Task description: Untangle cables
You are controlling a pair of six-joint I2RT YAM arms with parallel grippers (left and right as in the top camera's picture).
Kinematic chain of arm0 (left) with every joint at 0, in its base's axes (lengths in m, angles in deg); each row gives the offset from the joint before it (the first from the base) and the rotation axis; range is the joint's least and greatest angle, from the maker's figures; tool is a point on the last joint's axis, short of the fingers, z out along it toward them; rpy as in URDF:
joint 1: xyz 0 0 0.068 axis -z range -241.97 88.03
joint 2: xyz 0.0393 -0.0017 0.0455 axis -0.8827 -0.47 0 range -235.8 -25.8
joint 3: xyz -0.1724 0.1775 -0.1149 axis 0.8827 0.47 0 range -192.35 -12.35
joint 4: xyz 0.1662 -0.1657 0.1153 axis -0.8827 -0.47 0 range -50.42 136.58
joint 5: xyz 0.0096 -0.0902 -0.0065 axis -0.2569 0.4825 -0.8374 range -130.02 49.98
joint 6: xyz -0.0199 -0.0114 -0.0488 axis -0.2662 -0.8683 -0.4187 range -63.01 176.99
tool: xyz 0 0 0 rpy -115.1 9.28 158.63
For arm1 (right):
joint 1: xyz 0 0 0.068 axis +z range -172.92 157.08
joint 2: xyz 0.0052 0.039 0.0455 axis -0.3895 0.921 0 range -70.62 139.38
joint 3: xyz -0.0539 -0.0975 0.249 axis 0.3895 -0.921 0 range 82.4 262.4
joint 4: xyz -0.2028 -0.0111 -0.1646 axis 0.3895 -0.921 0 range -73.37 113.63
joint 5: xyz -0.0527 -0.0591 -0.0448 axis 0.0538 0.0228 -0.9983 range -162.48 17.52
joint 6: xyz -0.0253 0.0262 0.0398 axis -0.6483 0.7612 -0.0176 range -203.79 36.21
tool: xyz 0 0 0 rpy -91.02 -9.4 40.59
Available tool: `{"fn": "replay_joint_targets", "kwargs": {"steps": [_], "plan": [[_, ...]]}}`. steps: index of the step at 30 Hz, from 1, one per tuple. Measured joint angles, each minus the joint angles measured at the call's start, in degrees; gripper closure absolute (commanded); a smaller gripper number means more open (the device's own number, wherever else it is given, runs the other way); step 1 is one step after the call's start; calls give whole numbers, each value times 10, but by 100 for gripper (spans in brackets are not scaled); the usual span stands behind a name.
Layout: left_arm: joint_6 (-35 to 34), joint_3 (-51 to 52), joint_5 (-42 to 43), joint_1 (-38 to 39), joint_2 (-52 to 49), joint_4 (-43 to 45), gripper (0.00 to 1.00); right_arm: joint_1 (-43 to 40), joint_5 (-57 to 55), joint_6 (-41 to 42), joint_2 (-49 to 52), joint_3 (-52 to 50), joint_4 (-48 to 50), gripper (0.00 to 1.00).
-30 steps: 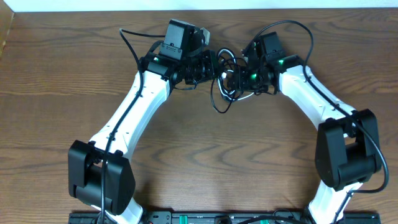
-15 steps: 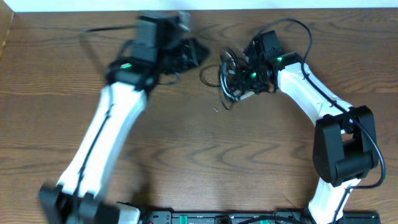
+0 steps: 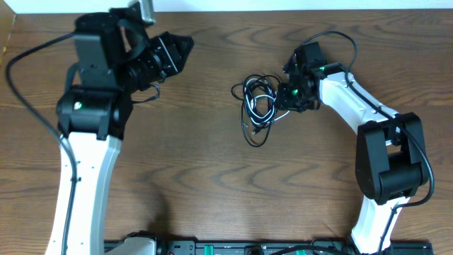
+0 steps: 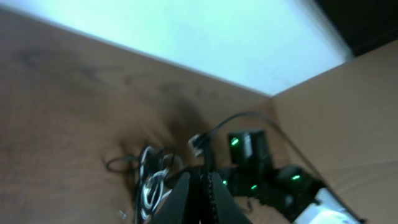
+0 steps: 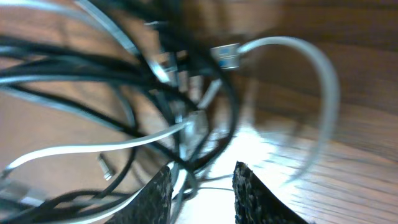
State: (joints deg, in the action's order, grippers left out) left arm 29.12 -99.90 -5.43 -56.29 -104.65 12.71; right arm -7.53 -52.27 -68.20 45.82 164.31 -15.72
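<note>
Overhead, your cables [image 3: 258,106] lie in one knot on the table [image 3: 212,184], between the two claws: touching the tips of the right claw [image 3: 282,95] on its left side, well apart from the left claw [image 3: 185,48], which is pinched closed on nothing. At the right wrist, the fingers [image 5: 155,199] stand a narrow gap apart with strands crossing it; you cannot tell whether any is pinched. The knot is longer from the far edge toward the arm bases than across. Count one white cable [image 5: 333,87], its plug [image 5: 225,55] pointing left, and at least two black.
</note>
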Motion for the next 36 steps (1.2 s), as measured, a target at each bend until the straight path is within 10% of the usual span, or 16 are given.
{"fn": "replay_joint_targets", "kwargs": {"steps": [20,25,31,36], "plan": [[52,1,-5,52,-218,-65,92,31,180,-140,-38,16,75,52],[39,1,-28,52,-229,-66,91,75,137,-142,-24,16,91,62],[37,1,-47,52,-229,-66,91,100,88,-124,1,16,101,99],[36,1,-50,50,-229,-69,85,93,76,-101,3,16,105,99]]}}
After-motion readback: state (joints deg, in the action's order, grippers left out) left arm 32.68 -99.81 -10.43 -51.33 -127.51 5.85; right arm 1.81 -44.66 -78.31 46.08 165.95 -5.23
